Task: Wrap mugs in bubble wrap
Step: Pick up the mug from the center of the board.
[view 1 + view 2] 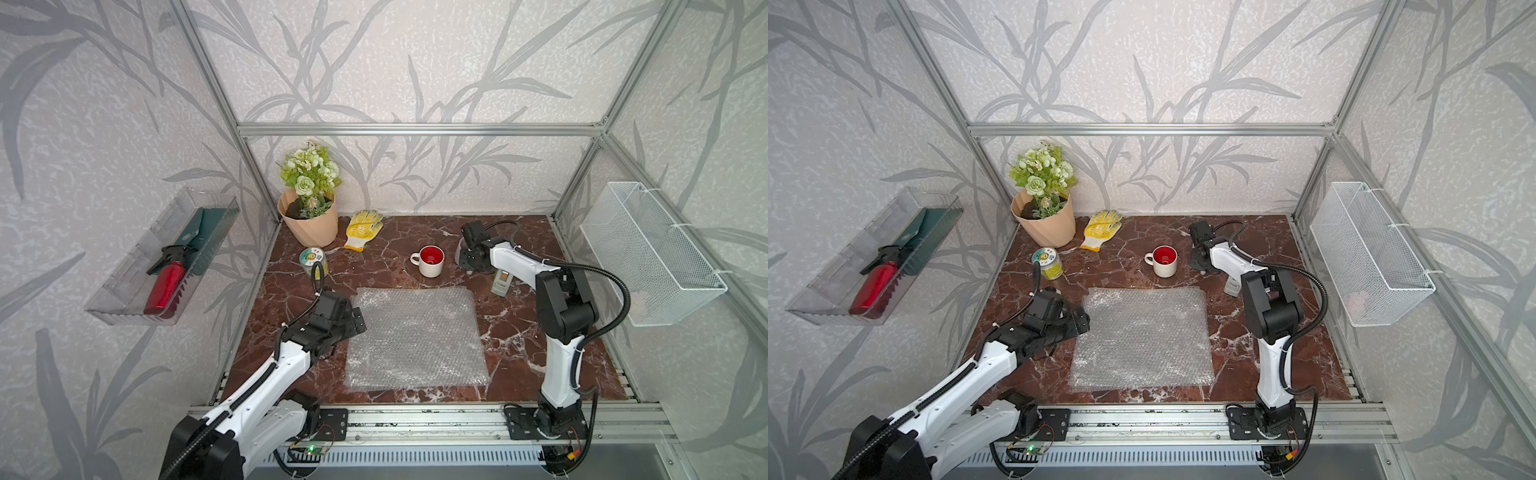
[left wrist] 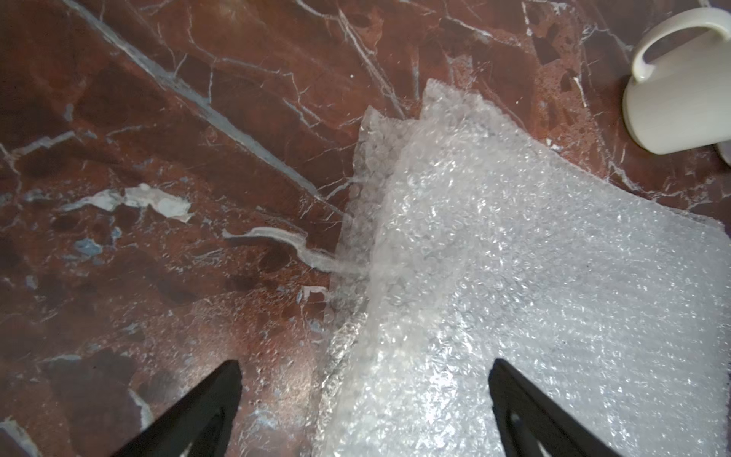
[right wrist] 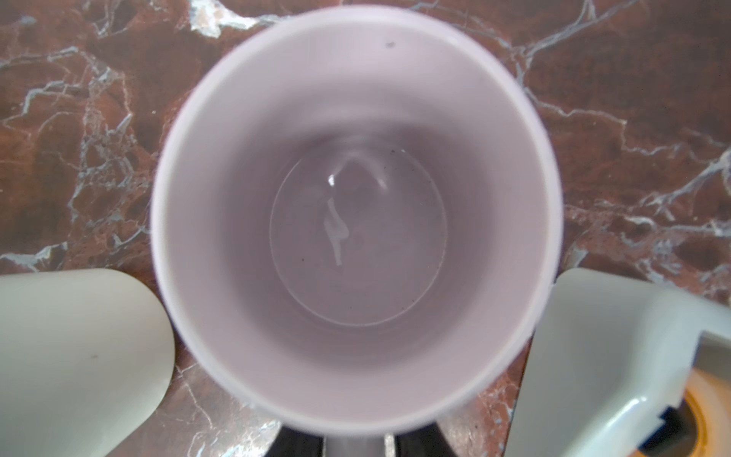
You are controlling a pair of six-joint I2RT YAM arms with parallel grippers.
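Overhead, the worktop (image 1: 519, 332) was red-brown marble with white veins, boxed in by an aluminium frame (image 1: 415, 129) and walls (image 1: 415, 62) papered in grey leaves.

A clear tray (image 1: 124, 291) on the left wall held a red bottle (image 1: 166, 286) and a dark green item I could not name. A white mesh basket (image 1: 648, 249) hung on the right wall, with something pale inside that was too faint to identify. A peach pot (image 1: 309, 224) of green-white flowers stood in the back left corner, with a yellow-dotted glove (image 1: 362, 228) beside it. A tin (image 1: 312, 259) stood in front of the pot, its label too small to read.

The wrap (image 1: 415, 336) lay flat at the middle front. The white mug (image 1: 431, 261), red inside, stood upright just behind the wrap's far edge, apart from it. The lilac mug (image 3: 356, 217) stood upright just to its right, beside a pale grey device (image 1: 502, 284) and directly under the right tool (image 1: 471, 262).

In the right wrist view, dark fingers (image 3: 292, 445) flanked what looked like the lilac mug's handle; I could not tell whether they gripped it. The left tool (image 2: 364, 363) gaped wide, holding nothing, low over the wrap's left edge.
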